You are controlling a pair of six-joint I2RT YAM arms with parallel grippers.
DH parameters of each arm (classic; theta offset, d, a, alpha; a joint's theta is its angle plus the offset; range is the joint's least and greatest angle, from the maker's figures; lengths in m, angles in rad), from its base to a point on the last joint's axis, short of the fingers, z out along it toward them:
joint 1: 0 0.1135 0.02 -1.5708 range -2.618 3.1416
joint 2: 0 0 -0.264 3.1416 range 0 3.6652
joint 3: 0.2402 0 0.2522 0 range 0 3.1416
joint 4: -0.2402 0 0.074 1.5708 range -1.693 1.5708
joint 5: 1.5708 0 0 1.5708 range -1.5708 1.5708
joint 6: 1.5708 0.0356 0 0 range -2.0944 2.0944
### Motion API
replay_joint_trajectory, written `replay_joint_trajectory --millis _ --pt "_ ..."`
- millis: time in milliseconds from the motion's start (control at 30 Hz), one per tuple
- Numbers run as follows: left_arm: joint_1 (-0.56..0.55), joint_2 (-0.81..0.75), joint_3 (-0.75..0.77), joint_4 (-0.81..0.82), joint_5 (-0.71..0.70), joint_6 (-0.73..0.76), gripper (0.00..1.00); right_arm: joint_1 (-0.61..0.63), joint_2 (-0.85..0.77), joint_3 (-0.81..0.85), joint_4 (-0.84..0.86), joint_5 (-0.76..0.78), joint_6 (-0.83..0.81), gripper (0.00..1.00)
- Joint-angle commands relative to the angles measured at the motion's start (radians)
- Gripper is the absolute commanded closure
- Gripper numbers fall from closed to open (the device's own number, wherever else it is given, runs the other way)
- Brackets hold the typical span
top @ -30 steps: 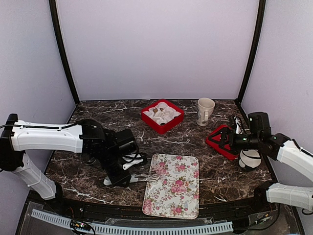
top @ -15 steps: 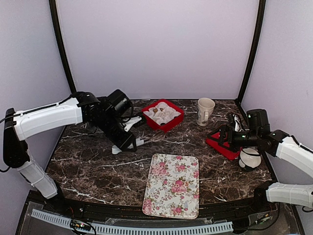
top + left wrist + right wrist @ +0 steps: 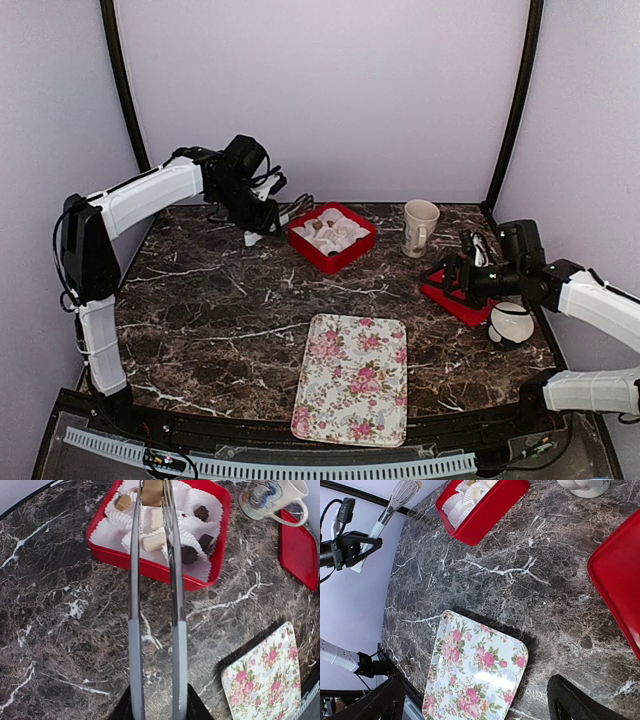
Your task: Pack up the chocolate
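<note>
I'm holding a tan chocolate (image 3: pixel 151 491) in tongs (image 3: pixel 172 580) that my left gripper (image 3: pixel 262 220) is squeezing, over the red box (image 3: pixel 150 571) at the table's far edge. Next I'm aiming for an empty paper cup (image 3: pixel 107 532). My right gripper (image 3: pixel 452 282) is spread wide.

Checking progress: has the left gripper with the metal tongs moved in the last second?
Yes. The left gripper went from beside the flowered rectangular tray back to the red square box.

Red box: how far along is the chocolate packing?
Done: several chocolate pieces, dark and tan, sit in paper cups in the red box. In hand: the left gripper is shut on tongs, which pinch a tan piece over the box. Left: that piece is not yet set down, and what looks like the red lid lies apart, by the open right gripper.
</note>
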Motion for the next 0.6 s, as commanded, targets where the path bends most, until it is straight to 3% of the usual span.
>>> replay_joint_trajectory --millis 0,567 --pt "0.033 0.063 0.093 -0.002 0.017 -0.001 0.86 -0.007 0.017 0.042 0.035 0.012 -0.019 0.00" --pt "0.071 0.168 0.110 0.001 0.041 0.003 0.83 -0.021 0.078 0.061 0.025 -0.006 -0.057 0.00"
